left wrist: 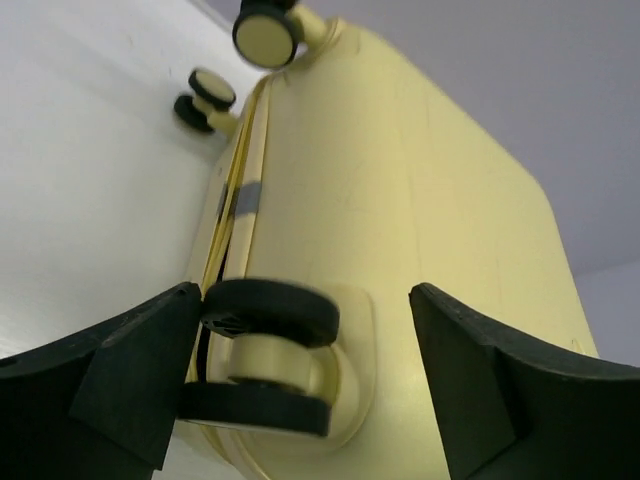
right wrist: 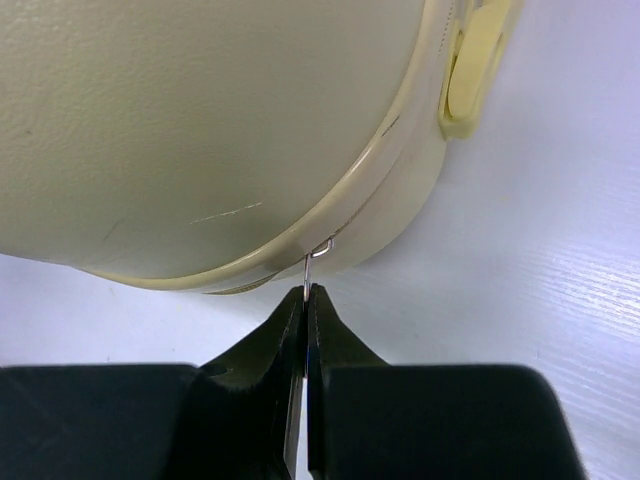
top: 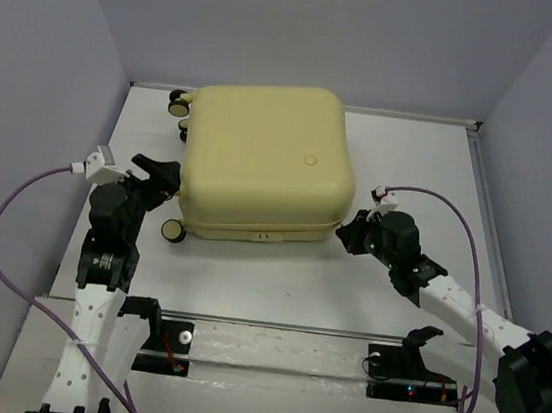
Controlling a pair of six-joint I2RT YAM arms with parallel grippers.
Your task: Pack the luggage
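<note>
- Right end effector (right wrist: 305, 293) clamped on the zipper pull (right wrist: 318, 257) at the luggage (top: 262, 154) seam — best drawn level along it.
- Left end effector (left wrist: 305, 300) gapes around the luggage's wheel (left wrist: 268, 315), holding nothing — brace there.

Luggage (top: 262, 159) lies on the bench (top: 277, 277), wheels (top: 179, 106) leftward. The left end effector (top: 162, 177) is beside the near wheel (left wrist: 265, 355), the right end effector (right wrist: 305, 300) at the zipper pull (right wrist: 318, 256), right side.
</note>
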